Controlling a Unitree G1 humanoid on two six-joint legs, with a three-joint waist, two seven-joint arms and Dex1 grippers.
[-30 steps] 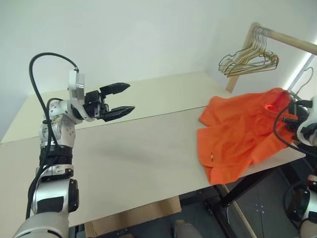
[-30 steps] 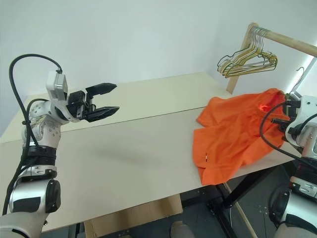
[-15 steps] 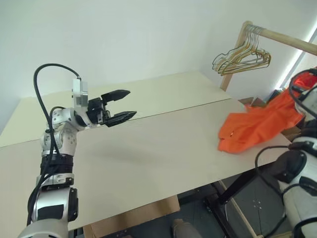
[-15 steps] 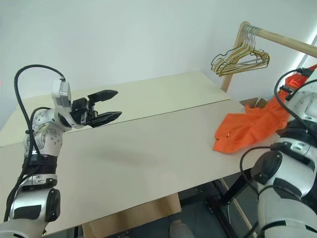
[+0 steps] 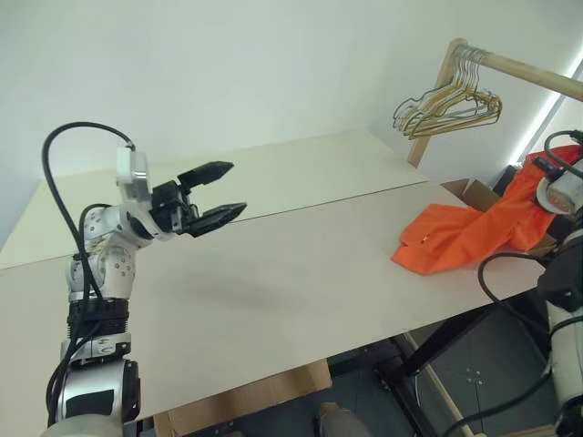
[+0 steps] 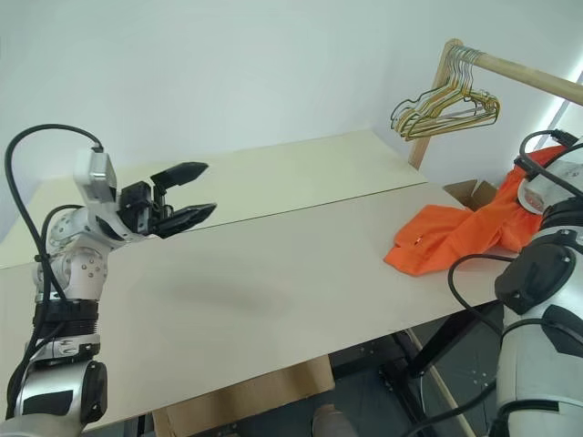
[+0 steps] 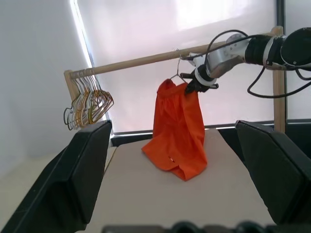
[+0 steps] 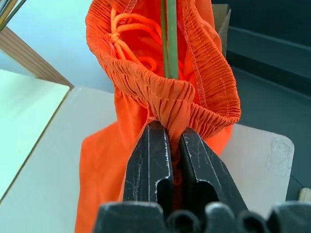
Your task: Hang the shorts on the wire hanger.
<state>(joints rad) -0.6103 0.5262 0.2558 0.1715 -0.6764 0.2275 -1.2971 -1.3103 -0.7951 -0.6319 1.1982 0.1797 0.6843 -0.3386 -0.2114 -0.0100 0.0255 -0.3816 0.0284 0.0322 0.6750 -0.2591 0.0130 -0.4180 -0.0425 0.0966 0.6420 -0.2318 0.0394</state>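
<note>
From the head views, the shorts (image 5: 474, 235) trailed off the table (image 5: 273, 273) at three o'clock; the left gripper (image 5: 214, 193) hung released at nine.

The left wrist view also revealed the rail (image 7: 146, 60).

The right wrist view showed the right gripper (image 8: 170, 160) pinching the waistband against the wire hanger (image 8: 169, 39). Best open the right gripper, releasing that pinch.

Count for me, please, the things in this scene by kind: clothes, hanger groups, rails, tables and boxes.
Clothes: 1, the orange shorts.
Hanger groups: 1, the bunch of wire hangers.
Rails: 1, the wooden rail.
Tables: 1, the table.
Boxes: 2, the cardboard boxes.
Total: 6.
</note>
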